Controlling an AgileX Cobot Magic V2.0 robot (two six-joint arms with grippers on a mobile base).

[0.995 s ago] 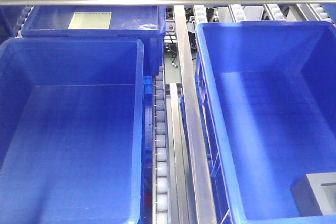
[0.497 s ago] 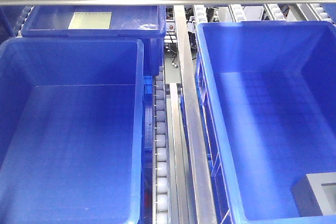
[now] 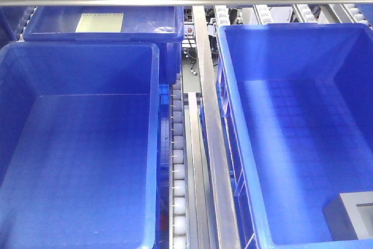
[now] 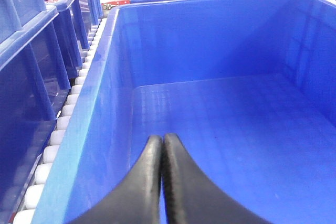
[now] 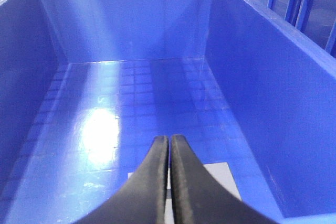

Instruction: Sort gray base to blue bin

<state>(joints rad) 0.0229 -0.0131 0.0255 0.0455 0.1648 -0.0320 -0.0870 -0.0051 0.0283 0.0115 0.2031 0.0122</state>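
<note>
Already the gray base (image 3: 351,216) lies on the coarse grid floor of the blue bin (image 3: 233,103), in its near right corner as the front view shows it, and a pale patch of it shows just under my right gripper (image 5: 169,141) in the right wrist view. Both of my grippers are pressed shut with nothing between the fingers: the right one hangs over the near end of the blue bin, the left gripper (image 4: 161,141) over the left bin (image 4: 100,108) with the finer floor. My reading is that the base is where the task wants it, so the step in hand is to finish cleanly. To do that well I would lift the right gripper straight up before moving sideways, since the bin's walls are tall on either side and the base sits directly beneath my fingers; a sideways sweep could nudge it or clip the rim. By count: one gray base; two big bins side by side, parted by a steel rail (image 3: 210,121) and a roller track (image 3: 178,167); one more bin (image 3: 145,24) behind the left bin, with a pale sheet (image 3: 100,22) in it; two grippers.
</note>
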